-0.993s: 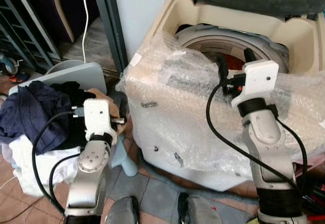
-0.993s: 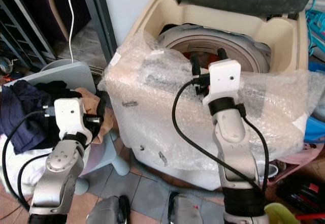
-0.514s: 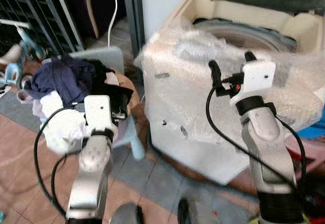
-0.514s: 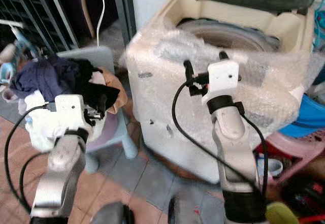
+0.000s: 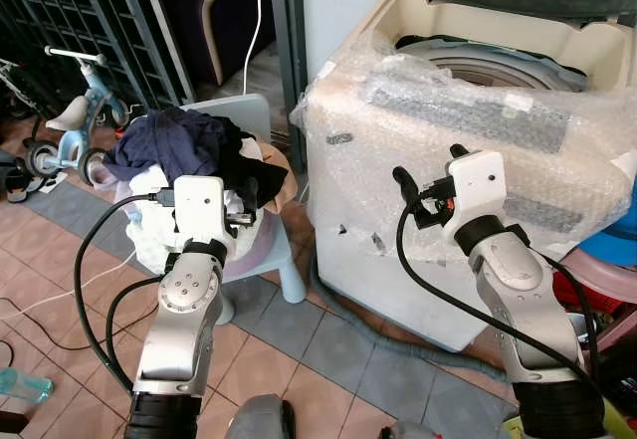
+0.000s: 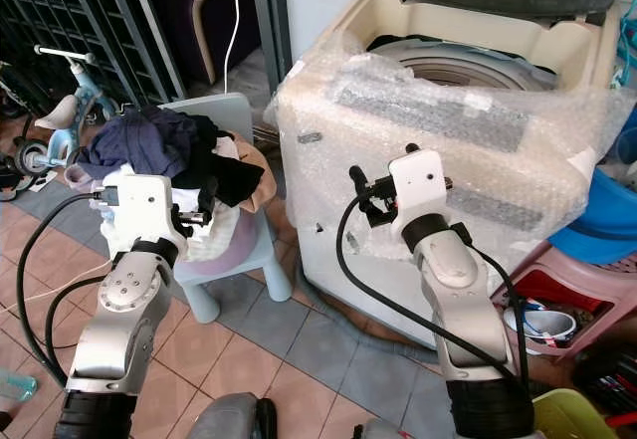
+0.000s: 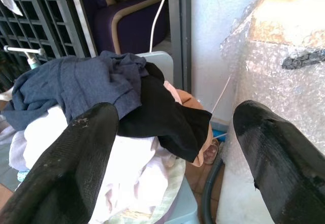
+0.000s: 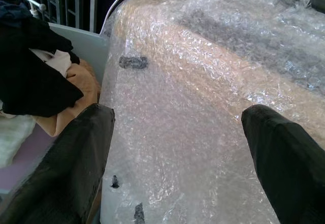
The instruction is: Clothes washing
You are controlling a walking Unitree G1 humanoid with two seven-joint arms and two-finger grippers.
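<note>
— Left gripper (image 7: 172,148) spread wide, empty, facing clothes (image 5: 189,155) heaped on chair (image 5: 261,250), left of frame.
— Right gripper (image 8: 172,148) wide too, by washer (image 5: 478,150). Best grab the top garment deep.

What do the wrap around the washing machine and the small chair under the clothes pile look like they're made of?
Wrap: clear plastic bubble wrap, going by its fine glossy bubbles. Washing machine beneath: cream body, probably plastic or painted metal. Chair: pale blue moulded plastic, judging by its smooth matte one-piece back. Clothes pile: soft fabric.
</note>
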